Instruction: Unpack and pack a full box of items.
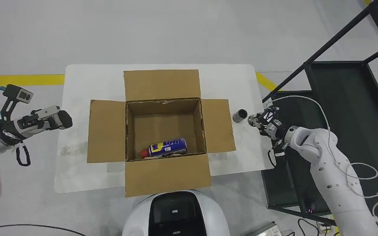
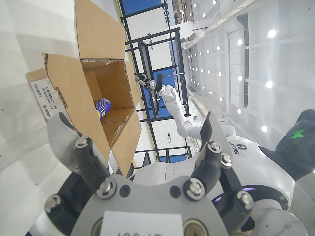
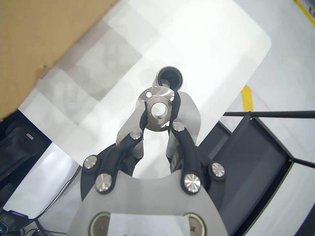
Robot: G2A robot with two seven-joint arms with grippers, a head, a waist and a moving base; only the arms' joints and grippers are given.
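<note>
Right wrist view: my right claw [image 3: 158,116] pinches the metal flange [image 3: 153,94] by its central hub near the desk [image 3: 196,37] edge, just beside a dark cylinder [image 3: 169,77]. The flange is well apart from the box [image 1: 161,84], where a spray can [image 1: 165,147] lies. The bite looks shallow, perhaps, so the flange could slip or knock the cylinder. My fingers hide its far side. My left claw [image 2: 134,117] gapes empty.

- My right arm [image 1: 322,156] wore a smooth white shell, with thin white cables [image 1: 352,177] looped beside it.
- My left claw [image 2: 134,117] and right claw [image 3: 159,110] had black links [image 3: 183,146], grey finger plates [image 2: 59,128] and bright round screws [image 3: 192,180].
</note>
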